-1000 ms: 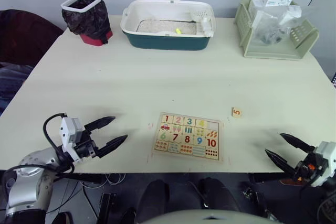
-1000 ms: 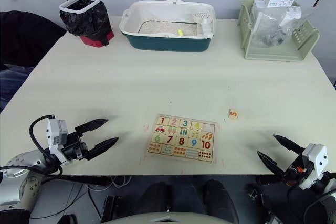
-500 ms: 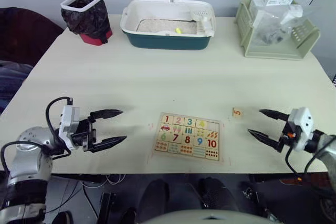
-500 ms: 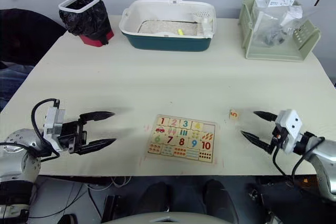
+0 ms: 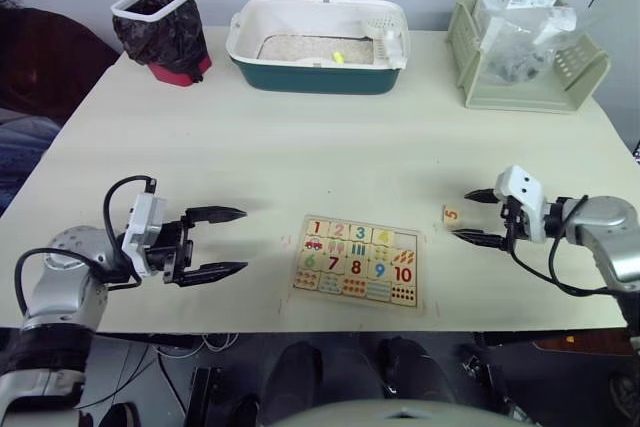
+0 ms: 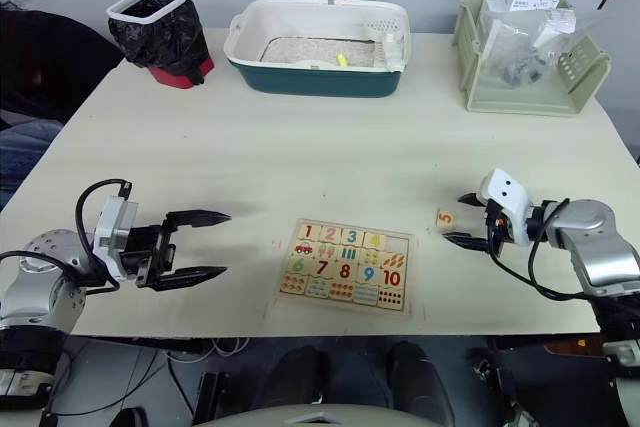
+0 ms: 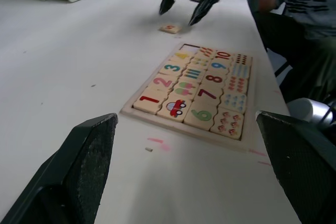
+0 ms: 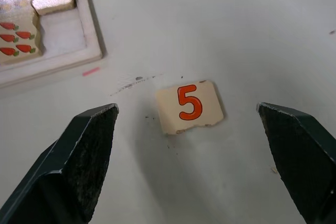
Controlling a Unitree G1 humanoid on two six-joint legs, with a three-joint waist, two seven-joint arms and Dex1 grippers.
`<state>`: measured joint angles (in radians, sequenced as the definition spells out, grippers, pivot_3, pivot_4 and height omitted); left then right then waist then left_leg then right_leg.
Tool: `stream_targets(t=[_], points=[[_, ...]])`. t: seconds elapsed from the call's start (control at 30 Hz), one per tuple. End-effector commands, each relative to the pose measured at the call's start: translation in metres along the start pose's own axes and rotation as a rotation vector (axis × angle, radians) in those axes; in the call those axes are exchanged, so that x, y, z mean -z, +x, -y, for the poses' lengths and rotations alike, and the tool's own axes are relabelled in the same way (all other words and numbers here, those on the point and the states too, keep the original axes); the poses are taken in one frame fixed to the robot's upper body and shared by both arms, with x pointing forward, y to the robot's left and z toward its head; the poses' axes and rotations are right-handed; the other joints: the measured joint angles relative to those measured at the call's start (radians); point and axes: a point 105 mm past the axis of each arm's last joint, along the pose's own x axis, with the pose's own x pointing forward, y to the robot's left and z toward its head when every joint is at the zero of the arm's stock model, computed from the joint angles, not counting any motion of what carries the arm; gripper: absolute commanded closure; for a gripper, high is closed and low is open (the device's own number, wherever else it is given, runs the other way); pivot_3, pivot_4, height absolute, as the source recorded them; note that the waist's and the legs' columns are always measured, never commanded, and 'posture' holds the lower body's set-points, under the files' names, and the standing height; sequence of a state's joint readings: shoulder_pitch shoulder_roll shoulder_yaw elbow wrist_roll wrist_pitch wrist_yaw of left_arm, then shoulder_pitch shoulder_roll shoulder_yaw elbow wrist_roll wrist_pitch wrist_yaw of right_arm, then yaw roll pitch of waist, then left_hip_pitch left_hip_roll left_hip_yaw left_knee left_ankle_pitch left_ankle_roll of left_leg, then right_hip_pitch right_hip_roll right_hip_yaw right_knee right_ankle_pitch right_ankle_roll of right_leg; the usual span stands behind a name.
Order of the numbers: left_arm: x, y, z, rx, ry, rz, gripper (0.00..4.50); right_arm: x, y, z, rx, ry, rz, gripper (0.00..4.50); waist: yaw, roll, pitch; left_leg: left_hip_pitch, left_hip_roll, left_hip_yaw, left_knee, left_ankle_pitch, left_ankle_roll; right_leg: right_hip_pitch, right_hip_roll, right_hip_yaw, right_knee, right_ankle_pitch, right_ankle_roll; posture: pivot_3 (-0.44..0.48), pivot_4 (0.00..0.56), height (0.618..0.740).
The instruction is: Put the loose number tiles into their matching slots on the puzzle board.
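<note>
Pale cream tabletop [image 5: 330, 147], with clutter along its far edge: black-lined bin [image 5: 158, 30] at the far left corner, white and teal tray [image 5: 318, 45] at the middle of that edge, green basket [image 5: 527, 54] at the far right corner. Puzzle board [image 5: 359, 261] flat near the middle of the near edge, tiles 1 to 4 seated in its top row, the slot [image 8: 60, 33] at that row's right end bare. Number 5 tile [image 8: 189, 106] loose on the tabletop just right of the board, face up, apart from it. Right gripper [image 5: 472, 216] low over the tabletop just right of that tile, fingers spread wide, gripping nothing, not touching the tile. Left gripper [image 5: 226, 243] near the near edge, left of the board and well apart from it, fingers likewise spread and unloaded.
</note>
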<state>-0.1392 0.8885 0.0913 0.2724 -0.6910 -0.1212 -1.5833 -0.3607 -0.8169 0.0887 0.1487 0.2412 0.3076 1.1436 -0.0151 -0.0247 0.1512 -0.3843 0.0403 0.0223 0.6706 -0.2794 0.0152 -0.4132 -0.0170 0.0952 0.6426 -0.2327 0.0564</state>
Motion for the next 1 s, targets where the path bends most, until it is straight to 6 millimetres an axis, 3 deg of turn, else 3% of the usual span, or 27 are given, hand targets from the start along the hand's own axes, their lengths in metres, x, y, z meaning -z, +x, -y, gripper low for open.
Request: stream_targets(t=[0.03,0.4,0.5,0.67,1.0], points=[[-0.010,0.002,0.008,0.083,0.053,0.006,0.00,-0.002,0.000,0.005,-0.017,-0.018,-0.027,0.06,0.001,0.000,0.000,0.000,0.000,0.000,0.000,0.000,0.000,0.000,0.000,0.000,0.000,0.000,0.000,0.000,0.150,0.740],[-0.021,0.009,0.002,0.146,0.098,0.017,0.00,0.001,0.014,0.011,-0.054,-0.037,-0.051,0.06,0.000,0.000,0.000,0.000,0.000,0.000,0.000,0.000,0.000,0.000,0.000,0.000,0.000,0.000,0.000,0.000,0.150,0.740],[-0.022,0.010,0.002,0.151,0.101,0.020,0.00,0.000,0.016,0.013,-0.050,-0.051,-0.048,0.90,-0.003,0.000,0.000,0.000,0.000,0.000,0.000,0.000,0.000,0.000,0.000,0.000,0.000,0.000,0.000,0.000,0.150,0.740],[-0.022,0.012,0.004,0.160,0.097,0.022,0.00,0.004,0.016,0.010,-0.053,-0.063,-0.056,2.96,-0.002,0.000,0.000,0.000,0.000,0.000,0.000,0.000,0.000,0.000,0.001,0.000,0.000,0.000,0.000,0.000,0.150,0.740],[-0.021,0.008,0.006,0.159,0.098,0.002,0.00,-0.006,-0.011,-0.019,0.061,0.029,-0.036,3.10,0.006,0.001,0.000,-0.001,0.000,-0.001,0.000,0.000,0.000,0.000,0.000,-0.001,0.000,0.000,0.000,0.000,0.150,0.740]])
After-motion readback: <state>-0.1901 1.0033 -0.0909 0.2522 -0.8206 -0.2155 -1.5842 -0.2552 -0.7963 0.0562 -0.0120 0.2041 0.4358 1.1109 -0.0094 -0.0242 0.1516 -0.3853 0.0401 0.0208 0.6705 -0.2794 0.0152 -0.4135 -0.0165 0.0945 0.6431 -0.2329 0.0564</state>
